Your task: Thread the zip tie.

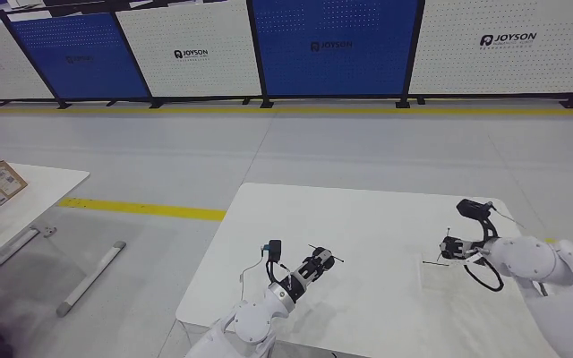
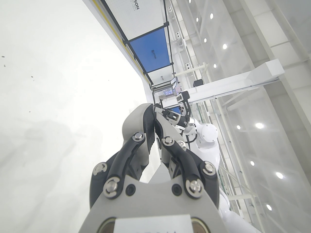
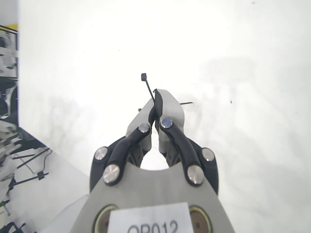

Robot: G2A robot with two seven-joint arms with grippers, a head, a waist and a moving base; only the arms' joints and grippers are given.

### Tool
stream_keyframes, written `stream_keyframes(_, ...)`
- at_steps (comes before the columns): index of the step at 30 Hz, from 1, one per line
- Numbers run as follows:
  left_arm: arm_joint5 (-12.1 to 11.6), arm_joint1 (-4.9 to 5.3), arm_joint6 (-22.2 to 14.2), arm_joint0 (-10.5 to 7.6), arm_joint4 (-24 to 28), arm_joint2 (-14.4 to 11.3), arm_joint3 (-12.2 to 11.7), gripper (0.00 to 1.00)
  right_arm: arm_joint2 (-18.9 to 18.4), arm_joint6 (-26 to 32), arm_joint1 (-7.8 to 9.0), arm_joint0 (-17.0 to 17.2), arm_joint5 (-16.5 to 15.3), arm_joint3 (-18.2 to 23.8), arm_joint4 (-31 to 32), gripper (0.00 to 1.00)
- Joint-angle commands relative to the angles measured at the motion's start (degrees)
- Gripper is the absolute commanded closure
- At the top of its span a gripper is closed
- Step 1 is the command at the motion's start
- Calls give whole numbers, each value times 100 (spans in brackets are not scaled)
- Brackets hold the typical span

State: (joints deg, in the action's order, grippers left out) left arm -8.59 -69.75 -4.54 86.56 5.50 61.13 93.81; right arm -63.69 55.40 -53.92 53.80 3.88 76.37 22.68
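pinching the zip tie (image 3: pixel 148 88) below its head, right gripper (image 3: pixel 155 98) leaves the head free for threading; left gripper (image 2: pixel 153 112) fingers (image 2: pixel 134 123) pressed together.

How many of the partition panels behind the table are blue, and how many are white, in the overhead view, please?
Blue panels: 2
White panels: 3, the far-left one cut off by the picture's edge
Total: 5
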Motion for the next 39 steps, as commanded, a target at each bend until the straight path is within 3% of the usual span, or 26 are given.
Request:
stream_keyframes(1, 0, 0, 0, 0, 0, 0, 0, 100, -406, -248, 81, 416, -170, 395, -207, 100)
stream_keyframes(5, 0, 0, 0, 0, 0, 0, 0, 100, -857, -305, 174, 1056, -458, 1102, -643, 100)
stream_keyframes(18, 0, 0, 0, 0, 0, 0, 0, 100, -857, -305, 174, 1056, -458, 1102, -643, 100)
stream_keyframes(22, 0, 0, 0, 0, 0, 0, 0, 100, -816, -440, 123, 1260, -728, 1261, -1345, 100)
stream_keyframes(25, 0, 0, 0, 0, 0, 0, 0, 100, -708, -398, 73, 1383, -911, 1389, -1961, 100)
stream_keyframes(31, 0, 0, 0, 0, 0, 0, 0, 100, -146, -741, -63, 1426, -887, 1789, -2091, 100)
stream_keyframes(39, 0, 0, 0, 0, 0, 0, 0, 100, -109, -733, -71, 1407, -866, 1785, -2089, 100)
